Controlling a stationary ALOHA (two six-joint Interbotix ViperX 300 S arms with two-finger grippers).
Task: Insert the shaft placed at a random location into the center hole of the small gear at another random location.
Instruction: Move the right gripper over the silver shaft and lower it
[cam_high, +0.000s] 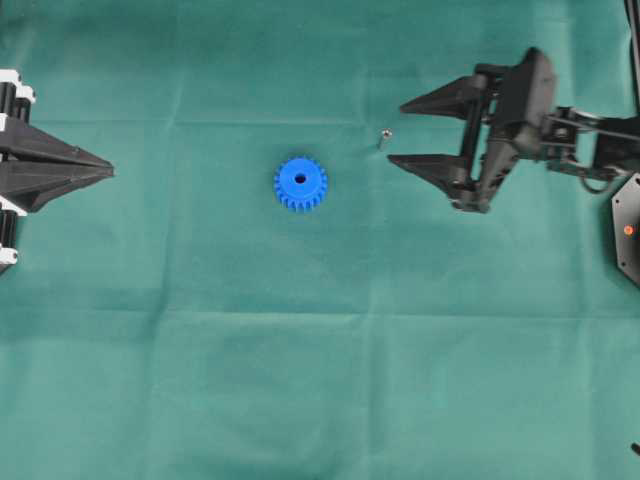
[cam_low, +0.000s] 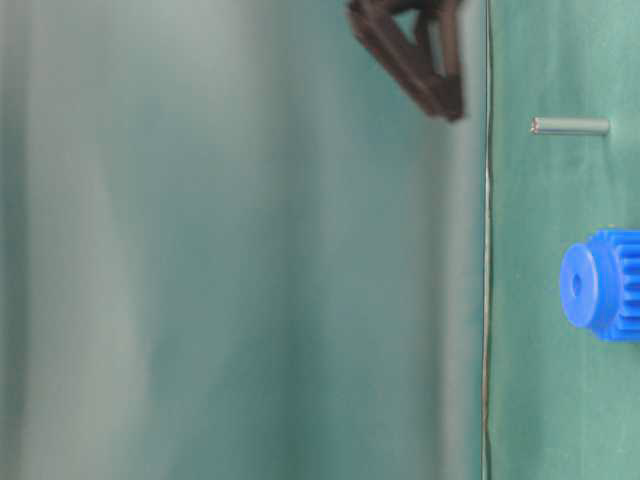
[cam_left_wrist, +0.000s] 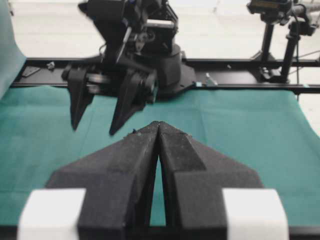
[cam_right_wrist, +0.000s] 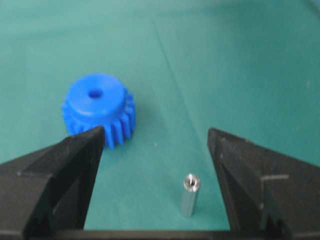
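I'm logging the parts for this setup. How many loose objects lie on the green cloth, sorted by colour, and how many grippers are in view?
Blue: 1, the small gear
Silver-grey: 1, the shaft
Black grippers: 2, the left gripper shut, the right gripper open
Total: 4

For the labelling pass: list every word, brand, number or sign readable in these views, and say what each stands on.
None: no readable text in any view.
The small gear, the shaft, the green cloth and the right gripper and left gripper carry no markings.
A red dot glows on a black part at the right edge; a light, not text.
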